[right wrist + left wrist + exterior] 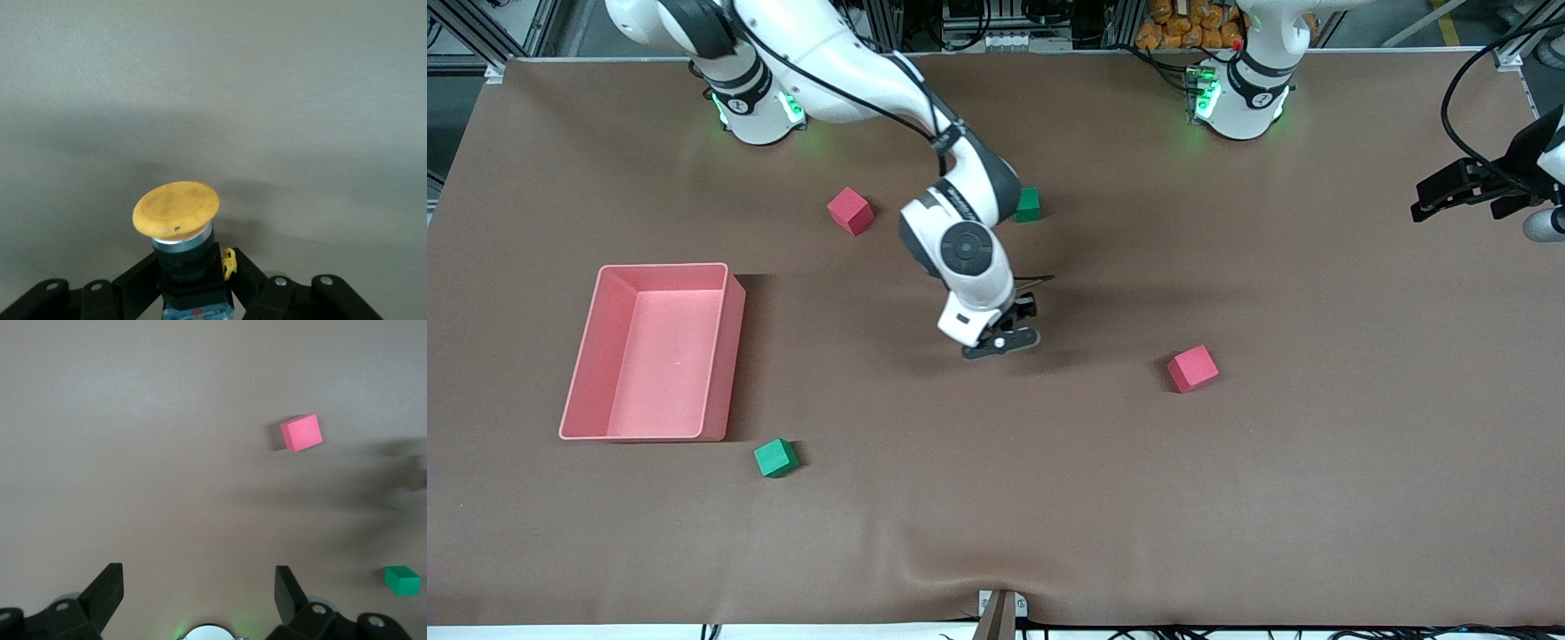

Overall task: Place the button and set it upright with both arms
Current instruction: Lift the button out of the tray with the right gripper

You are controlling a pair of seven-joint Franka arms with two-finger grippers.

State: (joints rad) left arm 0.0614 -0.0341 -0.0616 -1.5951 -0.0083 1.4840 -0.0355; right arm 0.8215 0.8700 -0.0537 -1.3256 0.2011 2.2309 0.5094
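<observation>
Button [176, 208]: you see it only in the right wrist view, round yellow-orange cap over a metal ring and dark body, cap up and tilted a little, clamped between the right gripper's fingers [143, 280]; the front view hides it under the wrist.
Right gripper [1005, 340]: low over the middle of the table [996, 498], jaws closed on the button's body; whether the button touches the cloth, you cannot tell.
Left gripper [1449, 191]: waits at the left arm's end of the table, raised; your left wrist view shows its fingers [107, 590] spread wide with nothing between them.
Pink bin [725, 356]: toward the right arm's end, open top, bare pink floor, nothing in it; front view only.
Red cubes: one [1192, 368] toward the left arm's end, nearer the front camera than the right gripper; one [850, 211] farther from that camera than the bin.
Green cubes: one [775, 458] just beside the bin's corner nearest the front camera; one [1029, 204] partly covered by the right arm.
Left wrist view extras: you get a red cube [301, 433] and a green cube [402, 580], well apart on the cloth.
</observation>
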